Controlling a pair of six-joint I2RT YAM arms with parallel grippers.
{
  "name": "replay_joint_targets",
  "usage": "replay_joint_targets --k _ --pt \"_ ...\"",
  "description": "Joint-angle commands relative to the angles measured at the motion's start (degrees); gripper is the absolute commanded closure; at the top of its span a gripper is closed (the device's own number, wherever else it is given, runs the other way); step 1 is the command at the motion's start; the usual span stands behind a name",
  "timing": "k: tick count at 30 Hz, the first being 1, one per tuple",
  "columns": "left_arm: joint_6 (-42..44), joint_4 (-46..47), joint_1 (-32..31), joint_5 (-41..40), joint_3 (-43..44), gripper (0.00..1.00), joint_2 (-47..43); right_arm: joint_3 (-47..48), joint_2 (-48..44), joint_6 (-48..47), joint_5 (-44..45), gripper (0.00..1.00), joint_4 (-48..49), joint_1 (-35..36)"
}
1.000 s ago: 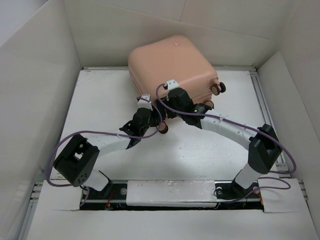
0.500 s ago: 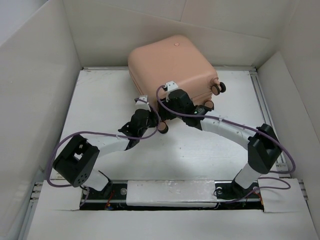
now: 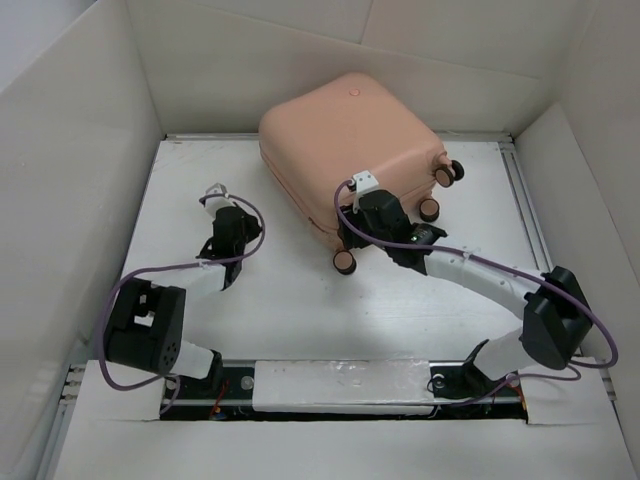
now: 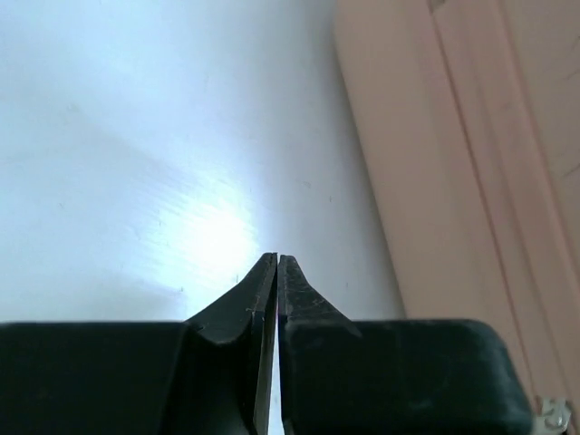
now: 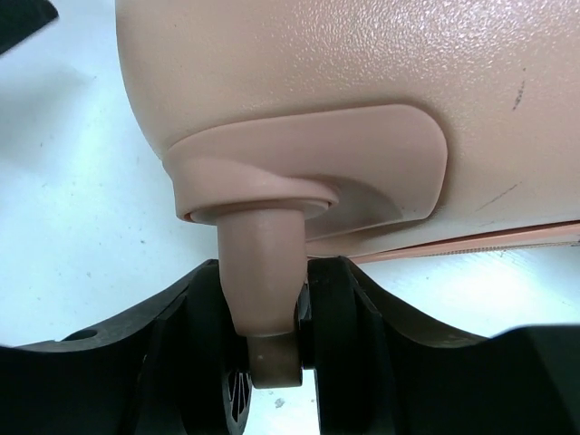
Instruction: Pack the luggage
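From above, the suitcase (image 3: 350,135) is lying closed on the white table (image 3: 200,300), toward 12 o'clock and a little right of the middle. Its round button (image 3: 353,91) is facing up. Three wheels are showing along its 4 o'clock side. The left arm's fingers (image 3: 222,214) are hanging over bare table at about 9 o'clock from the suitcase, apart from it. The right arm is reaching in from 4 o'clock, and its fingers (image 3: 347,243) are sitting at the suitcase's near corner, right at the nearest wheel (image 3: 345,262).

In the left wrist view, the left fingers (image 4: 276,265) are pressing together with nothing between them, pointing at the table (image 4: 136,136). The suitcase's pink side (image 4: 453,136) is running along at 3 o'clock.

In the right wrist view, the suitcase's shell (image 5: 362,63) is filling the 12 o'clock half. The wheel's pink stem (image 5: 263,272) is coming down from it, and the right fingers (image 5: 319,313) are clamping it, one black finger pressing each side. The wheel itself is mostly hidden below the stem.
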Motion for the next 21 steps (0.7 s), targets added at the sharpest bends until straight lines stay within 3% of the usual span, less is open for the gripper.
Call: replay_joint_targets --k 1,6,7,11,15,21 --pt "-3.21 6.29 -0.17 10.17 -3.96 1.00 -1.82 -1.00 -3.49 -0.30 1.30 1.00 0.02 -0.39" --pt "4.51 12.02 -13.25 11.70 -8.27 1.00 -6.39 -0.48 -2.97 -0.83 0.78 1.00 0.02 -0.39" --pt "6.78 14.81 -17.28 12.83 -9.93 0.82 -7.87 -0.47 -2.97 -0.83 0.78 1.00 0.55 -0.39" --pt "9.09 15.54 -22.60 12.23 -9.51 0.39 -8.42 -0.47 -2.97 -0.83 -0.37 1.00 1.07 -0.39" --pt "11.19 13.44 -22.60 12.75 -4.24 0.32 -3.86 0.14 -2.44 -0.83 -0.89 1.00 1.08 0.14" --pt "13.22 8.69 -22.60 5.56 4.01 0.35 3.88 0.67 -2.97 -0.83 -1.42 1.00 1.08 1.71"
